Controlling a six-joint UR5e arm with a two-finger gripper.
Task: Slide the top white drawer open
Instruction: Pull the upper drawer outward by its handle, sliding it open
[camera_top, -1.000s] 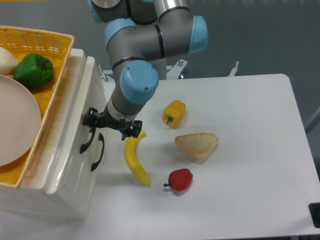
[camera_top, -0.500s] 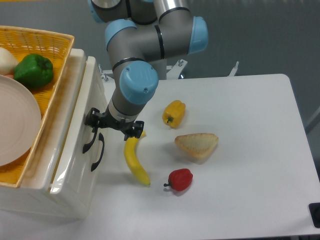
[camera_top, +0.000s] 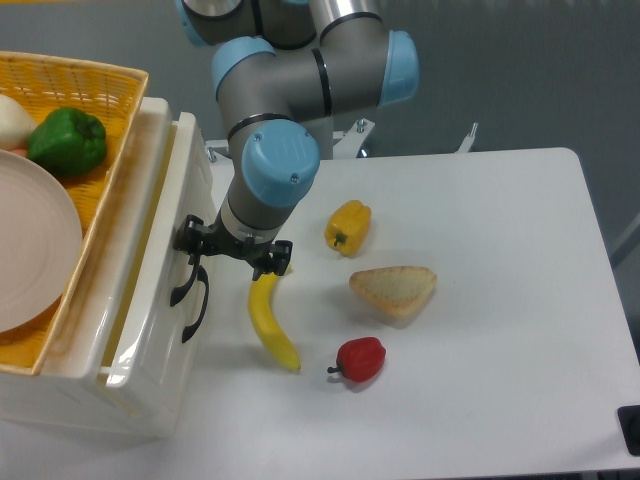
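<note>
No legible writing, gripper (camera_top: 200, 252) at the black handle of the top white drawer (camera_top: 165, 290), jaws open, drawer front beside banana (camera_top: 270, 322), bare table (camera_top: 500, 330) beyond.

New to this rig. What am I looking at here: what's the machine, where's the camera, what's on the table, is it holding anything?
One fixed camera looks down at a white table. The grey and blue machine is a robot arm; its black gripper hangs at the front of a cream-white cabinet, at the black handle of the top white drawer, which stands partly pulled out. The jaws are open, not clamped on the handle.

A yellow wicker basket on the cabinet holds a green pepper and a plate.

On the table lie a banana, a yellow pepper, a piece of bread and a red pepper.
</note>
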